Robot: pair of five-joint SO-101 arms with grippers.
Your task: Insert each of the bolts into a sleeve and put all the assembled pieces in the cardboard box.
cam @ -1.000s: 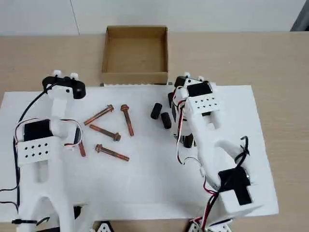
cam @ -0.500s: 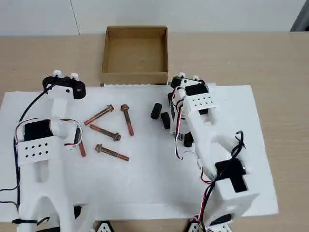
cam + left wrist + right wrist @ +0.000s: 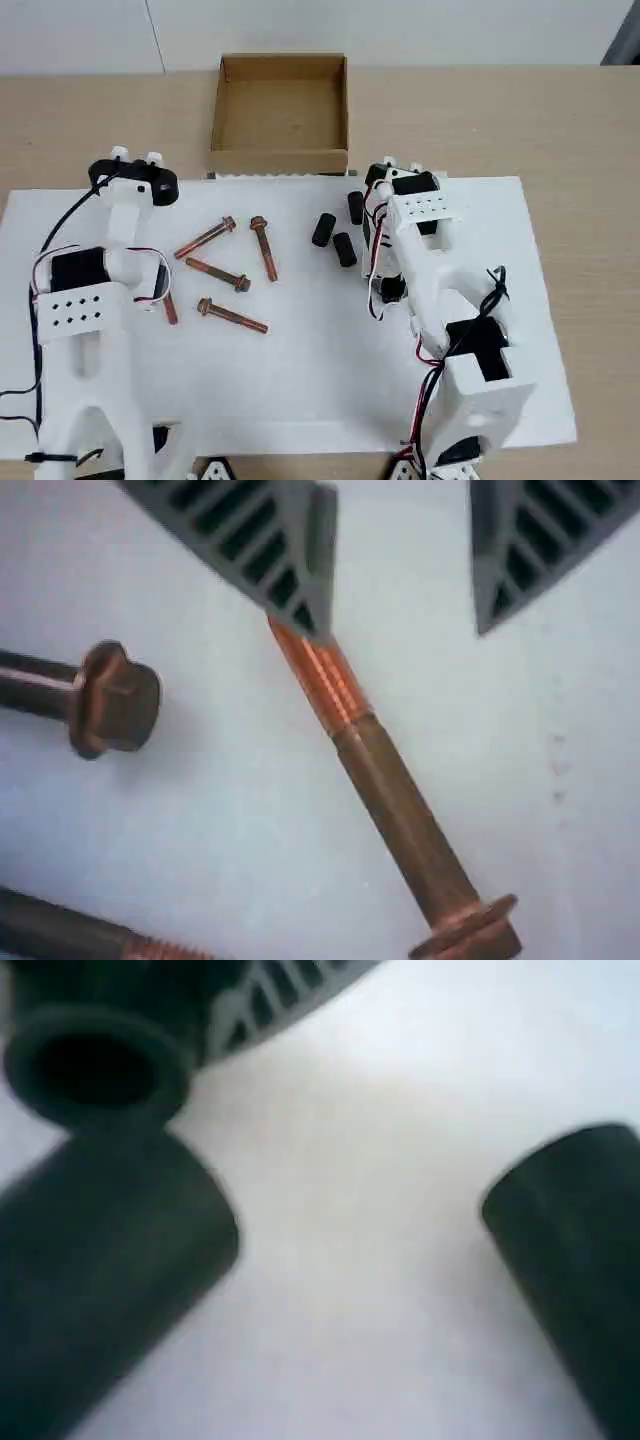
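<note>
- The left end effector [image 3: 397,615] hangs with its jaws apart over a bolt [image 3: 400,810] that lies flat on the white sheet [image 3: 300,370]. One fingertip [image 3: 305,610] is seen at the threaded end, not astride the shank. If the jaws are closed from here, the bolt is likely to be pinched at its tip and swung or flicked aside.
- Other bolts [image 3: 264,247] are scattered near it, and a neighbouring head [image 3: 115,695] lies close by. It could be nudged, or caught along with the first.
- The box [image 3: 280,110] is set on the bench [image 3: 560,110] beyond the sheet. No assembled piece is seen in it yet.
- Three sleeves [image 3: 344,249] are laid close together by the right arm. Being round, they could be sent rolling by a glancing touch.
- Whether the right end effector [image 3: 270,1005] is apart or together cannot be told. If a sleeve is gripped askew, its bore would be misaligned with the bolt and jamming could be caused.
</note>
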